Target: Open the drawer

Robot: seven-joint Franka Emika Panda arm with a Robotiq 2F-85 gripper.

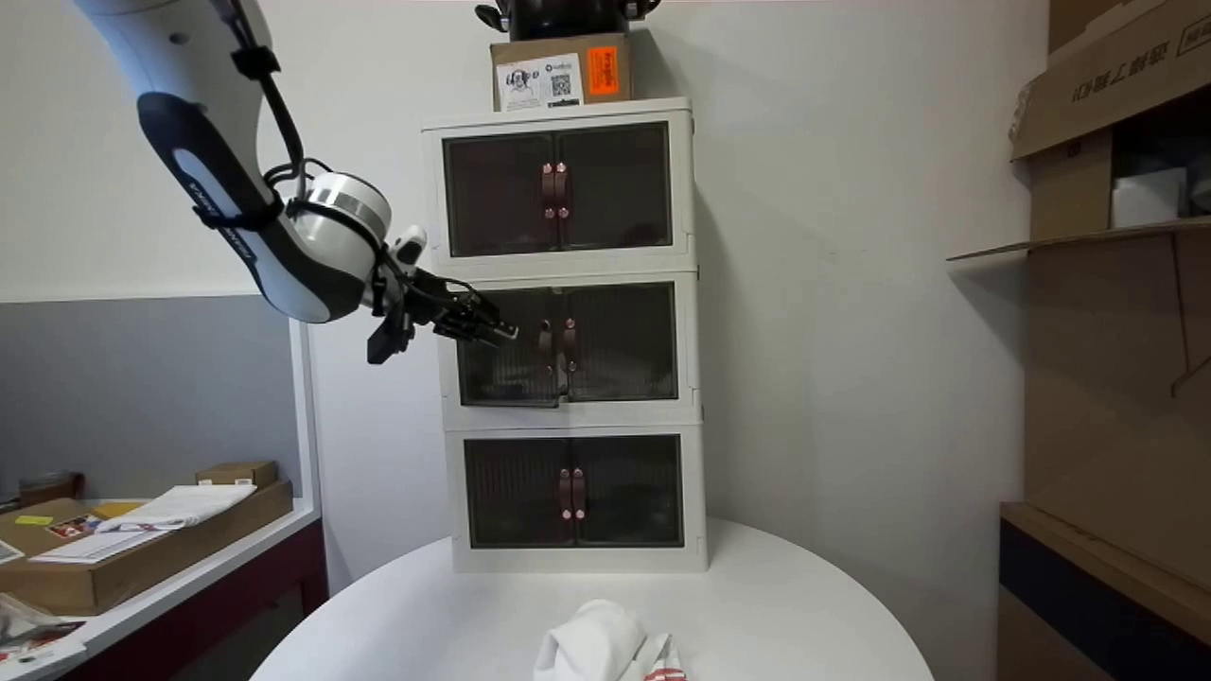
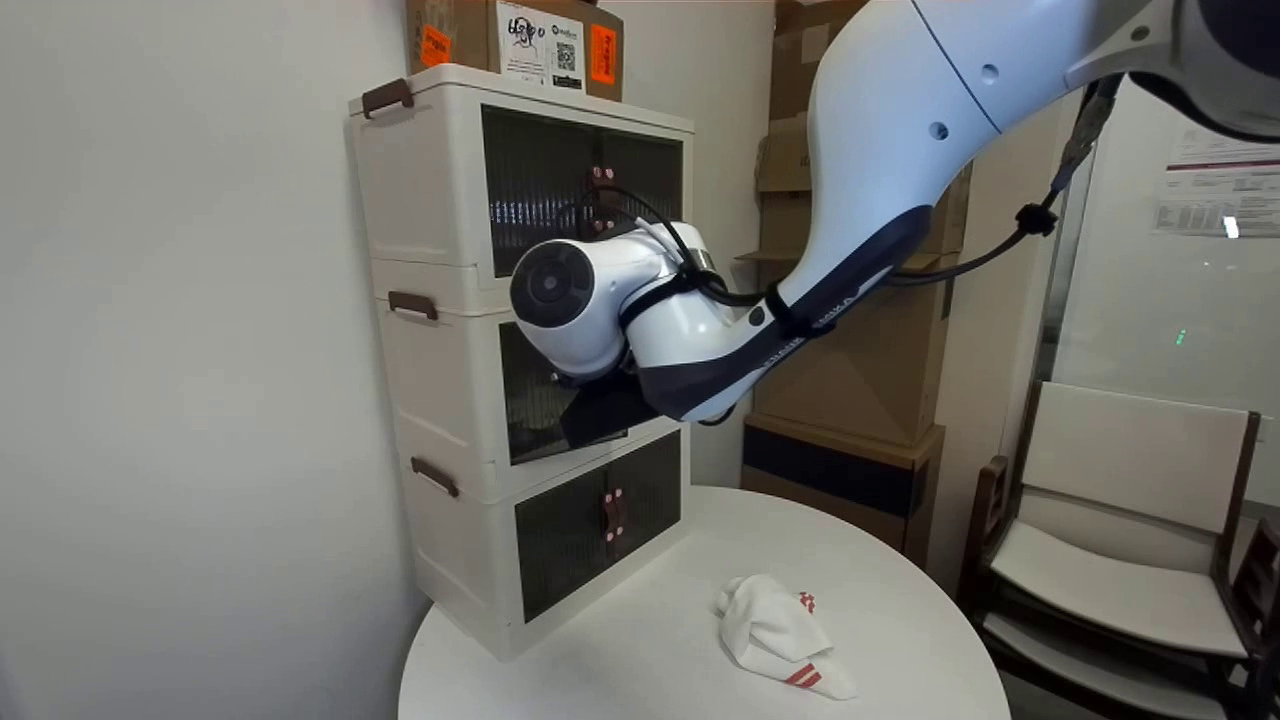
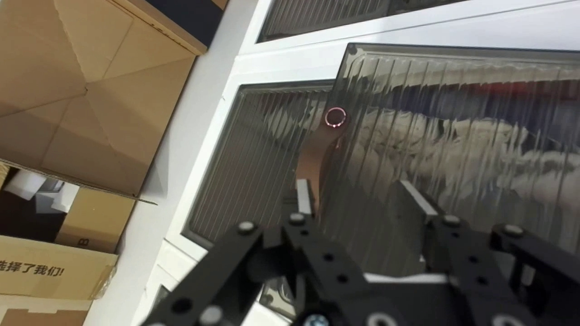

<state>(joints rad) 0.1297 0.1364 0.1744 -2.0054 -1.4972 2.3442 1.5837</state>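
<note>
Before me, a white cabinet of three stacked units stands on a round white table. The drawer is the middle unit, its left smoky door ajar. The robot's gripper hovers there, fingers spread; in the wrist view one overlaps the brown handle, though I cannot tell whether they touch.

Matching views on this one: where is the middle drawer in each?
In an exterior view: middle drawer near centre, front mostly visible.
In an exterior view: middle drawer left of centre, partly behind the arm.
In the wrist view: middle drawer tilted, across the middle to the right edge, behind the gripper.
Shared landmark: dark-banded box, right of the middle drawer in both exterior views, upper left in the wrist view.
</note>
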